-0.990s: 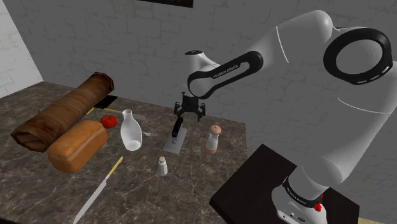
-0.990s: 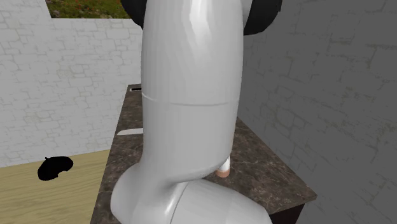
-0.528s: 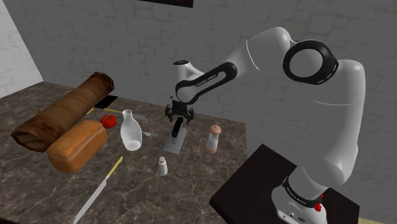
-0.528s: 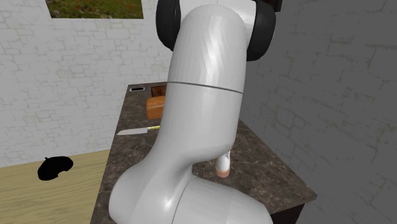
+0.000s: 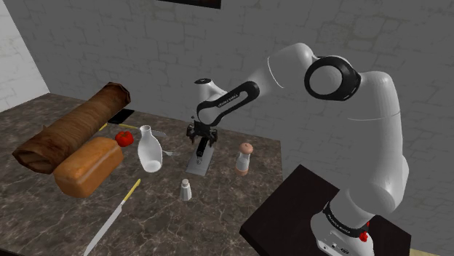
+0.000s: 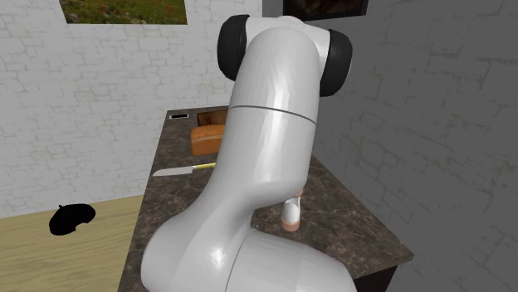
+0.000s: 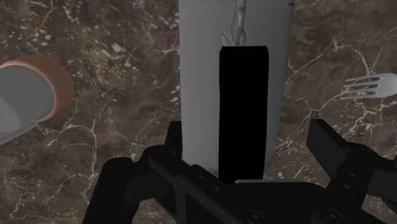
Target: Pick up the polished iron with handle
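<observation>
The iron (image 5: 196, 164) lies flat on the dark marble counter (image 5: 240, 211): a pale grey plate (image 7: 200, 76) with a black bar handle (image 7: 243, 108) along its top. My gripper (image 5: 200, 140) hangs right above it, pointing down, between the white bottle and the pink-topped shaker. In the wrist view the gripper (image 7: 251, 149) is open. Its fingers (image 7: 331, 145) stand apart on either side of the black handle without touching it. The near end of the handle is hidden behind the hand.
White bottle (image 5: 149, 150), tomato (image 5: 124, 137), bread loaf (image 5: 87, 166) and long brown roll (image 5: 73, 125) lie toward the shoulder view's left. A fork (image 7: 372, 84), pink-topped shaker (image 5: 245, 158), small white shaker (image 5: 186, 190) and knife (image 5: 113, 217) surround the iron. The black stand (image 5: 305, 218) is at lower right.
The arm has swung toward the shoulder view's left and lowered; the gripper came down closer over the iron's handle. Nothing on the counter has moved.
</observation>
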Robot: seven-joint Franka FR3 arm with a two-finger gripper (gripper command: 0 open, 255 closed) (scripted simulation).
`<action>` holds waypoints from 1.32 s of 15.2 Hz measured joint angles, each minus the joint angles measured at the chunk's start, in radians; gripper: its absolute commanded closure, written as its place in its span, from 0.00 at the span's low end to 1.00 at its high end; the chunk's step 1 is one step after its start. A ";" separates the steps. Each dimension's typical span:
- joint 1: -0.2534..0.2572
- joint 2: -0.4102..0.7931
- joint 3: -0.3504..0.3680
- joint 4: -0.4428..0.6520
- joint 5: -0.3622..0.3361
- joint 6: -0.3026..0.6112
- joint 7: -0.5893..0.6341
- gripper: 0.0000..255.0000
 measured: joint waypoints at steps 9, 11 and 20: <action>0.004 0.020 -0.005 -0.006 -0.008 0.027 0.007 1.00; 0.004 0.020 -0.005 -0.006 -0.008 0.027 0.007 1.00; -0.006 -0.033 0.007 -0.004 0.010 -0.029 -0.006 1.00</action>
